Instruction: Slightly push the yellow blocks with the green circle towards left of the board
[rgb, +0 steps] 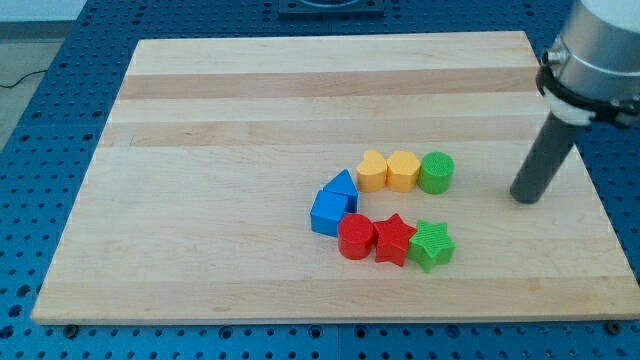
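Observation:
A yellow heart block (371, 171), a yellow hexagon block (403, 171) and a green circle block (436, 172) stand touching in a row, right of the board's middle. My tip (524, 197) rests on the board to the right of the green circle, a clear gap away, a little lower in the view. The dark rod rises from it toward the view's upper right.
A blue triangle block (340, 187) and a blue block (328, 214) sit below-left of the yellow row. A red cylinder (355, 238), a red star (394, 239) and a green star (432, 245) form a row below. The wooden board (200, 180) lies on a blue perforated table.

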